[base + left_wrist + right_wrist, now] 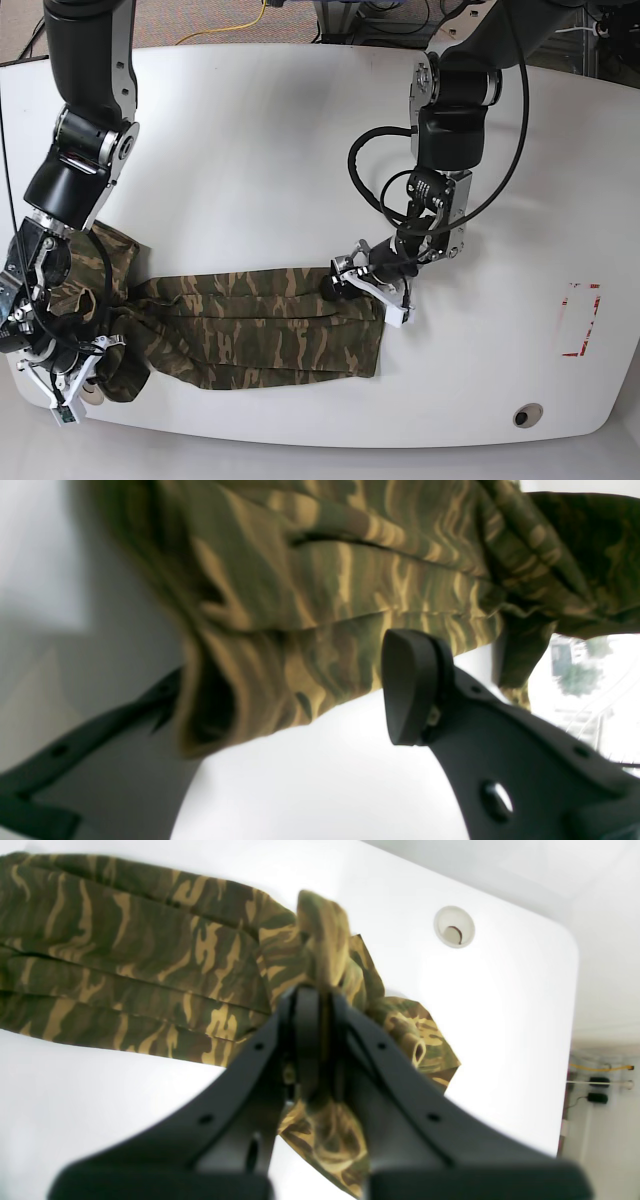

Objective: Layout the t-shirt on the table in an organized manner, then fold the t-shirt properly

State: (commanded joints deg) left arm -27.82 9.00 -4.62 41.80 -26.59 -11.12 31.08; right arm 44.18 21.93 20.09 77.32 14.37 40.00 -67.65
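The camouflage t-shirt (260, 325) lies bunched in a long band across the near part of the white table (250, 150). My right gripper (314, 1005) is shut on a gathered wad of the t-shirt (125, 960) at its left end, and cloth sticks out above and below the fingers. In the base view this right gripper (80, 372) is near the table's front left corner. My left gripper (285, 690) is open at the shirt's right end, its jaws wide apart. Folded t-shirt cloth (325, 580) drapes between them and covers the left finger. In the base view the left gripper (372, 288) touches the shirt's upper right corner.
A round grommet hole (454, 926) lies just beyond the shirt's bunched end near the table corner. A second grommet hole (527, 414) is at the front right. A red tape outline (580, 320) marks the right side. Cables (385, 190) loop beside the left arm.
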